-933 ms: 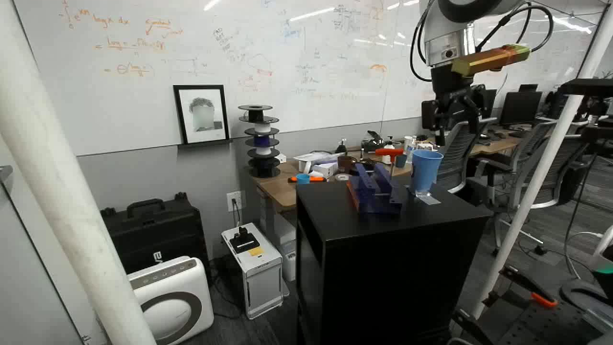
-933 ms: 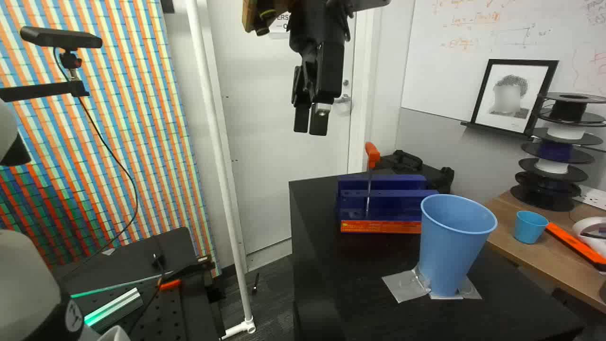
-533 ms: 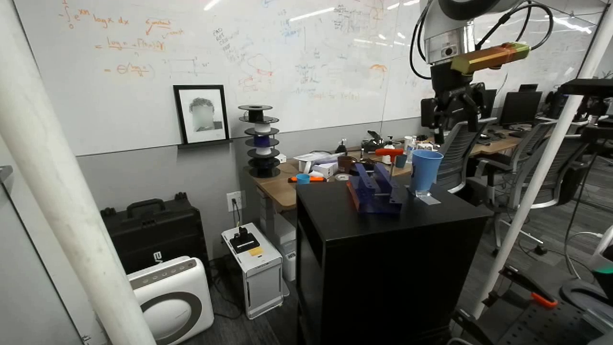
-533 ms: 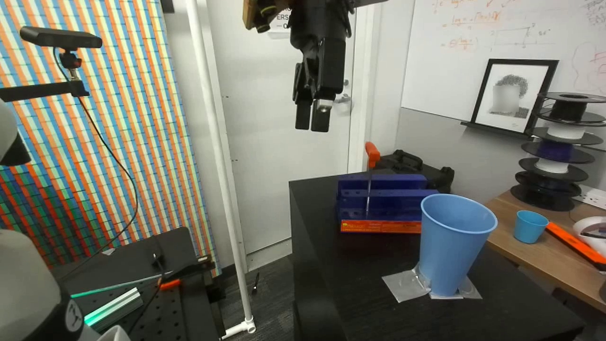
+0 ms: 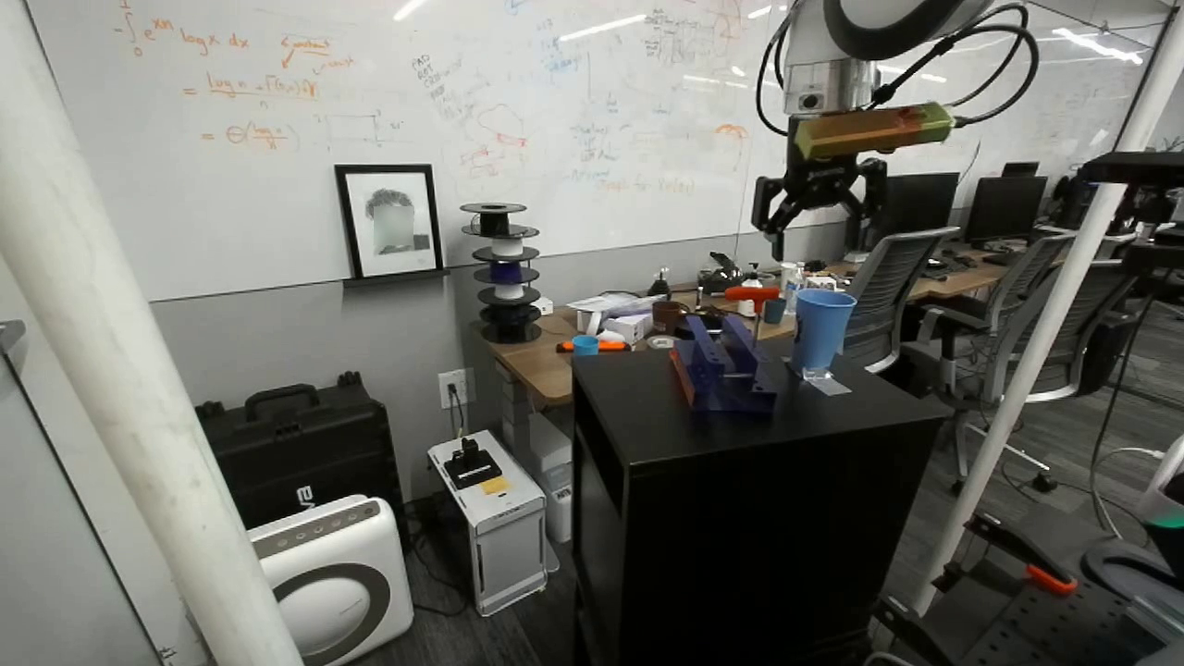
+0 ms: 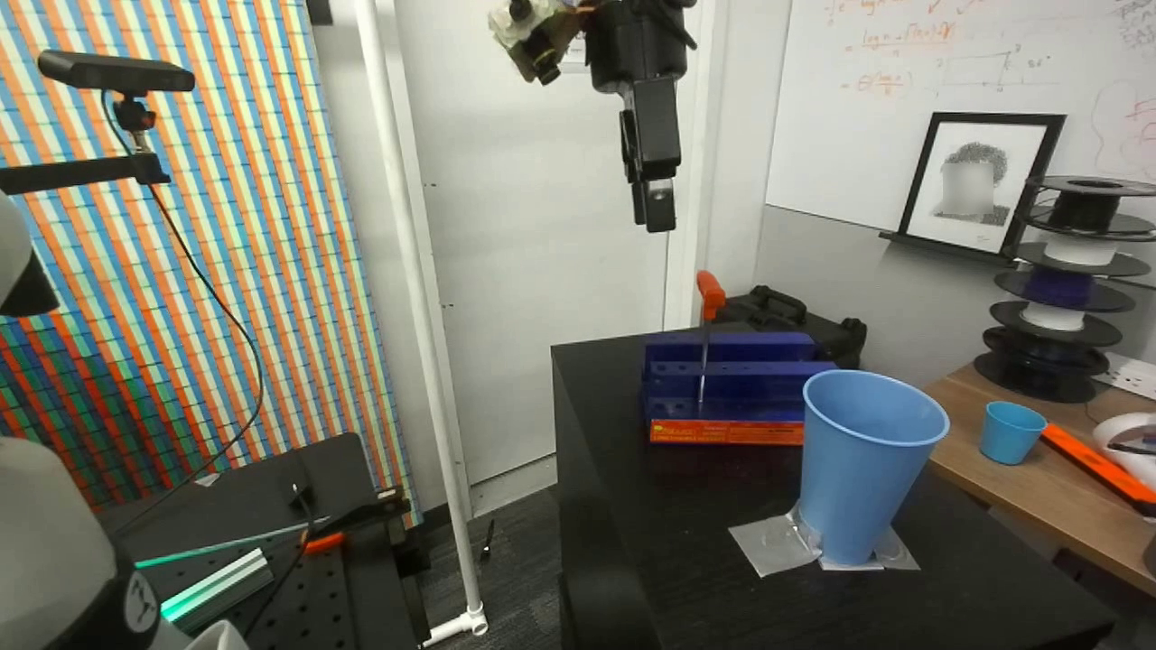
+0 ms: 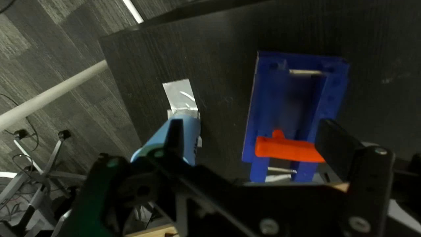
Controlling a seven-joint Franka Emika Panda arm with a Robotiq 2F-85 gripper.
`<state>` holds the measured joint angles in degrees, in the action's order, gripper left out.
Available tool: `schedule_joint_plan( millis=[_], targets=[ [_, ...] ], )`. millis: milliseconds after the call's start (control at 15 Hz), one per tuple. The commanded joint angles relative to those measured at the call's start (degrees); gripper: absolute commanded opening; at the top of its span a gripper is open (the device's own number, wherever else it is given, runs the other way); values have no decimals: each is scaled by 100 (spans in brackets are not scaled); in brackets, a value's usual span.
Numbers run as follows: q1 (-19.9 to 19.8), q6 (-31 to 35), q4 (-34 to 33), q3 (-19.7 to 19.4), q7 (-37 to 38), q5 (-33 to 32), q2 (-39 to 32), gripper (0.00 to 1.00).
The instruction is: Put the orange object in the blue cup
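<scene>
The orange object is a T-handled tool; its orange handle [image 5: 751, 293] tops a thin metal shaft upright in the dark blue holder [image 6: 768, 397]. The handle also shows in an exterior view [image 6: 711, 295] and in the wrist view [image 7: 286, 148]. The light-blue cup [image 6: 862, 478] stands upright beside the holder, its base taped to the black cabinet top [image 6: 614, 506]. My gripper [image 5: 816, 242] is open and empty, pointing down above the tool. In the wrist view, the handle lies between my fingers, nearer the right finger [image 7: 332, 144]; the left finger [image 7: 176, 135] covers part of the cup [image 7: 191, 131].
A smaller teal cup [image 6: 1011, 433] and an orange-edged item [image 6: 1097, 465] sit on the wooden desk behind the cabinet. Stacked spools [image 6: 1052, 361] stand there too. A white pole [image 6: 411, 253] rises beside the cabinet.
My gripper has moved sideways toward the tool and turned about its vertical axis. Its fingers now show wider apart in an exterior view. The tool, holder and cup have not moved.
</scene>
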<state>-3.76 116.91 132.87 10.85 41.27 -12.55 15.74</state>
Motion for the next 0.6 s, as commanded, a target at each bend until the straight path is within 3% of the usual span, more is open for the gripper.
schedule_joint_plan(
  millis=[0,267,533],
  targets=[
    [17,864,-319,33,1115,-331,-471,100],
    [0,2014,-373,-64,2335,-742,-885,100],
    [41,2634,-384,-88,4073,-1759,-1181,100]
  ],
)
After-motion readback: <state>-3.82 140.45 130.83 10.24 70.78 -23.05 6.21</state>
